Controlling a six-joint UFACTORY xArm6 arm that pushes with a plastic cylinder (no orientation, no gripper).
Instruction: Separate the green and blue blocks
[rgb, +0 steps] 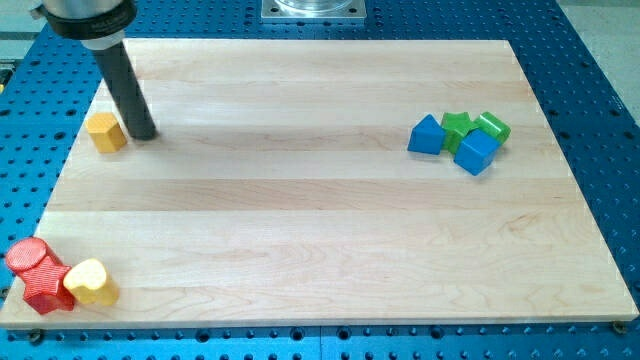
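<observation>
At the view's right, four blocks huddle together and touch: a blue triangular block (427, 136), a green star-like block (457, 127), a green block (492, 127) and a blue cube (476, 153). My tip (143, 133) is far away at the view's upper left, just right of a yellow hexagonal block (106, 132), close to it or touching it. The dark rod slants up to the top left corner.
At the view's bottom left corner lie a red cylinder (27, 257), a red block (47, 288) and a yellow heart-shaped block, bunched together. The wooden board (320, 220) rests on a blue perforated table (600, 120).
</observation>
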